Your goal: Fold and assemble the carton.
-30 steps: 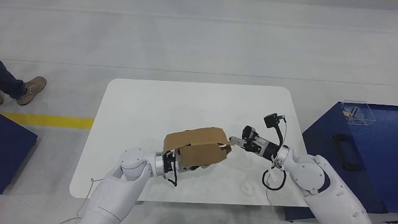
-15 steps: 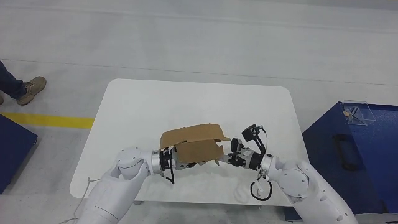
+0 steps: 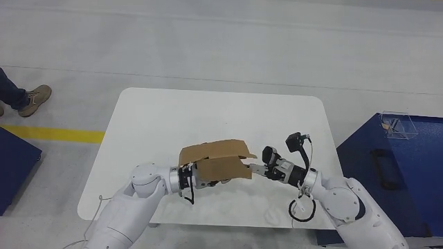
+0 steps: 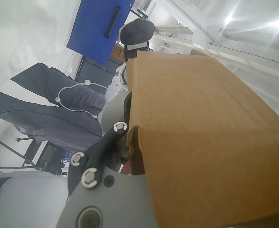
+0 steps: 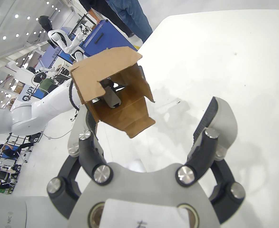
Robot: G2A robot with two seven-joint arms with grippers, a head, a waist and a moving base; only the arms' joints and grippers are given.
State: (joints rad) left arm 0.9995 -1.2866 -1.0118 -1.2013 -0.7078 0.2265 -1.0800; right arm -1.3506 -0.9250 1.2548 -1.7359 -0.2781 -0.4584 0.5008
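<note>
A brown cardboard carton [image 3: 214, 160] is held just above the white table [image 3: 208, 114], near its front edge, with its open end and loose flaps toward the right arm. My left gripper [image 3: 191, 178] is shut on the carton's wall [image 4: 201, 131]. One of its fingers [image 5: 112, 98] shows inside the carton [image 5: 115, 84], and the outer finger [image 4: 106, 141] lies beside the panel. My right gripper [image 3: 257, 169] is open just off the open end. The lower flap [image 5: 139, 122] hangs between the right gripper's [image 5: 151, 113] spread fingers without being pinched.
A blue cabinet [image 3: 394, 173] stands beyond the table's right edge, with a clear plastic box [image 3: 395, 124] on top. Another blue cabinet [image 3: 14, 169] stands to the left. The back half of the table is bare.
The right gripper dipped toward the table's front edge by the carton's open end, then drew back a little to the right. The carton shifted slightly left in the left gripper.
</note>
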